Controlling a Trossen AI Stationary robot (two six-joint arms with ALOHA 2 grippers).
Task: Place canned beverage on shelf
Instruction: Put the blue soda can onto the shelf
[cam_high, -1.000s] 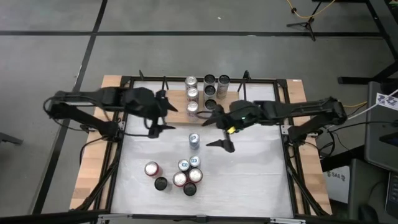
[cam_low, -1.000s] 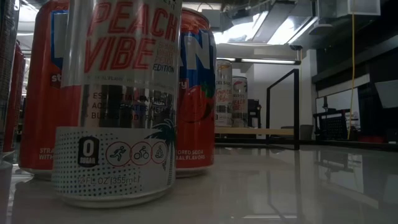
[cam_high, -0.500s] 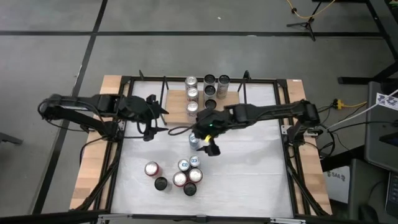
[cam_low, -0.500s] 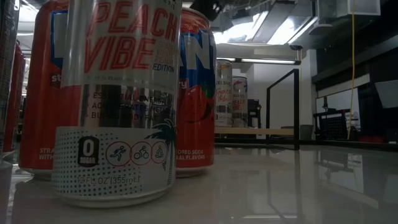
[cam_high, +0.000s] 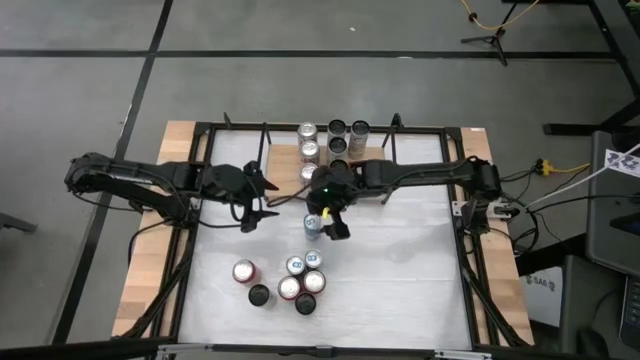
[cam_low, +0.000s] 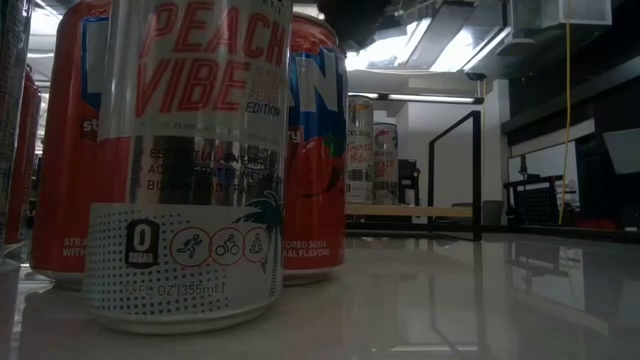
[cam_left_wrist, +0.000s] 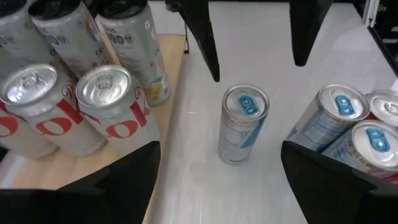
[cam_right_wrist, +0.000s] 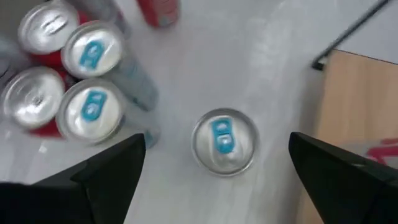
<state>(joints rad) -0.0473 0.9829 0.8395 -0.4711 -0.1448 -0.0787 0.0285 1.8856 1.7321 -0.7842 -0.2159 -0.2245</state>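
High view: seven cans (cam_high: 335, 148) already stand on the shelf (cam_high: 283, 163); a lone can (cam_high: 313, 226) waits mid-desk (cam_high: 400, 290), under the right gripper (cam_high: 331, 217), with seven more grouped nearer the front.

Right wrist view: jaws wide, straddling that can (cam_right_wrist: 224, 141) — not gripped yet.

Left wrist view: the left gripper (cam_left_wrist: 217, 171) hovers beside the shelf, jaws wide, empty.

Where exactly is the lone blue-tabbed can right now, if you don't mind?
In the high view, the lone can stands mid-table between the shelf and the can cluster, under the open right tool.
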